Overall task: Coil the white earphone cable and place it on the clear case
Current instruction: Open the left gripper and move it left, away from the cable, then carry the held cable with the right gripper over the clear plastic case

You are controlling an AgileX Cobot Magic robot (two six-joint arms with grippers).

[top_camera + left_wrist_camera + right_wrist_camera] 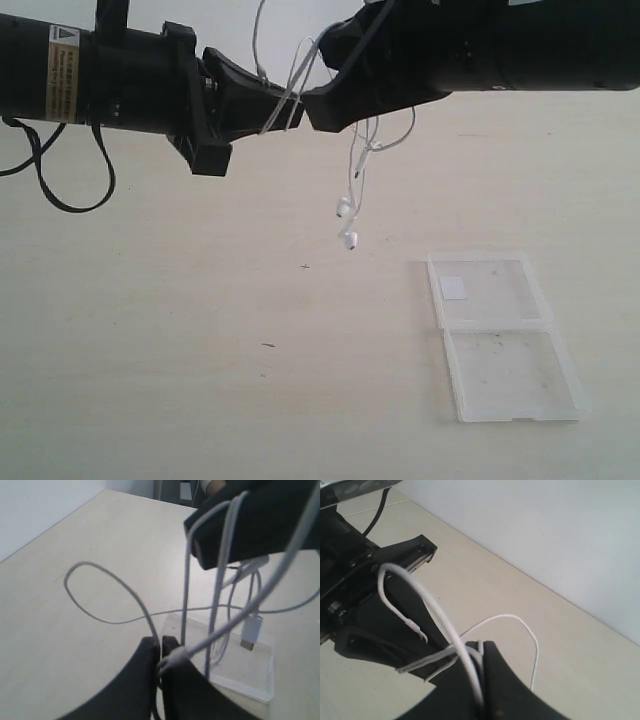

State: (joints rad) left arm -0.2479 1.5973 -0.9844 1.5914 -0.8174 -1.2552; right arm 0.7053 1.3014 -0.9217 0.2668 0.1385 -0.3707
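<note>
Both grippers meet tip to tip high above the table. My left gripper (292, 112) is shut on the white earphone cable (290, 85), as the left wrist view shows (160, 647). My right gripper (310, 110) is shut on several strands of the same cable (470, 655). Loops of wire hang around the jaws, and two white earbuds (346, 222) dangle below the right gripper. An inline piece (251, 631) hangs in the left wrist view. The clear case (500, 335) lies open and flat on the table at the right, with a white sticker (453, 288) in its far half.
The beige tabletop (200, 330) carries a few dark specks (268, 345). A black loop of arm cable (70, 180) hangs under the left arm. A white wall (545, 540) borders the table's far edge.
</note>
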